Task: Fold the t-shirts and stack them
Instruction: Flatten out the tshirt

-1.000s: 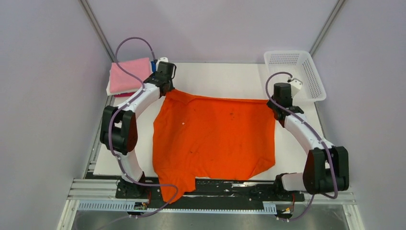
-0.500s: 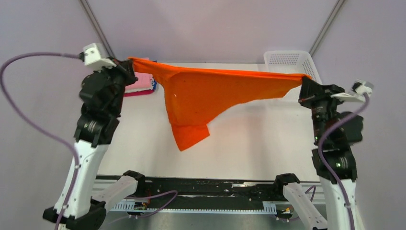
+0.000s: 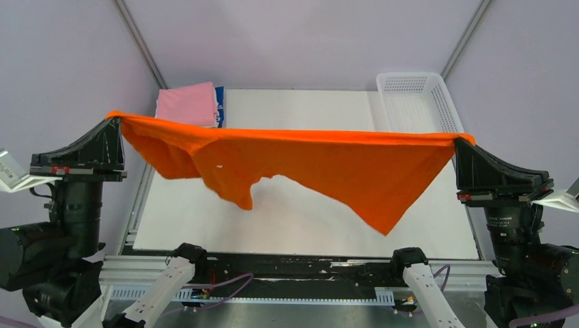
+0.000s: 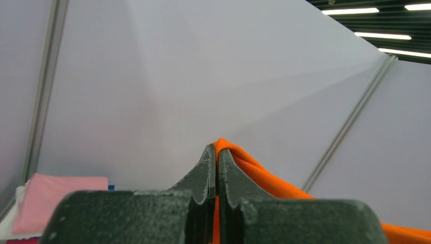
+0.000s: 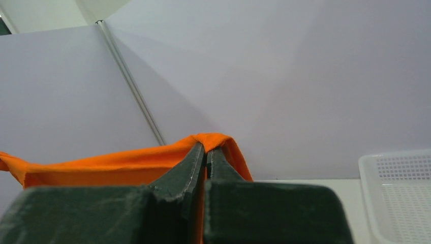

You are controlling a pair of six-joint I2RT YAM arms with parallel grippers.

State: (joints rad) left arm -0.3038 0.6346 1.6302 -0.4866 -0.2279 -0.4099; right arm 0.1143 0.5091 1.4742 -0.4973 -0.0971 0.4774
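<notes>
I hold the orange t-shirt [image 3: 307,154] stretched in mid-air above the surface [image 3: 300,108] — left jaws pinched fully closed on one corner, right jaws likewise on the other, the cloth sagging to a point between them. The folded pink t-shirt [image 3: 186,104] lies far left, and the white basket [image 3: 410,82] far right.

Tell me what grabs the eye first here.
A bright orange t-shirt hangs stretched in mid-air above the table, pinched at either end of its top edge by the shut left fingers and right fingers. Behind it, a folded pink shirt lies at the far left corner and a white mesh basket sits at the far right.
</notes>
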